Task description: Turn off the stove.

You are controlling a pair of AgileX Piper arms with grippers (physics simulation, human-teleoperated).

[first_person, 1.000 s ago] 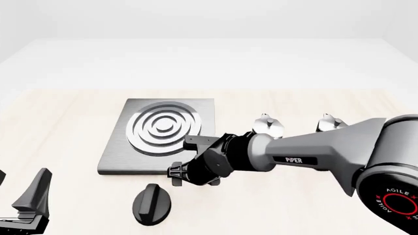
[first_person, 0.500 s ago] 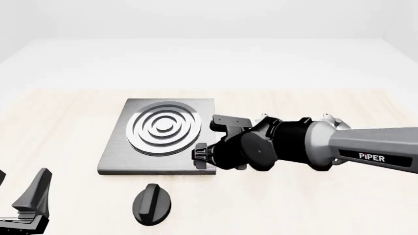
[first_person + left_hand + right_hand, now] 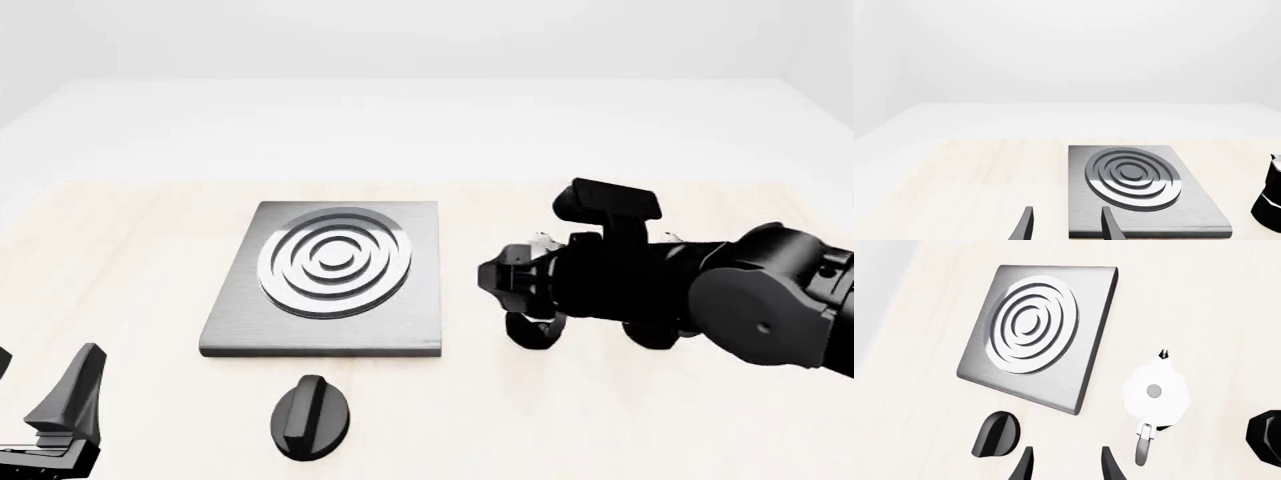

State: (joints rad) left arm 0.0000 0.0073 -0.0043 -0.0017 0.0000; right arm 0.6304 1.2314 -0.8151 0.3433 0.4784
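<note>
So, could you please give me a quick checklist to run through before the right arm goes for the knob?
1. Knob in view, unobstructed: ok.
2. Right end effector open: ok.
3. Right end effector at the knob: not ok, it is above the table beside the stove.
4. Moka pot close to the right arm: not ok.
5. Left end effector away from the knob: ok.
6. Knob's on/off position: cannot tell.

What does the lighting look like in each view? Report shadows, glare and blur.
Front view: even, flat light, faint shadows, sheen on the burner rings. Left wrist view: sharp, with a bright glint low on the rings. Right wrist view: sharp, moka pot lid washed out white.
</note>
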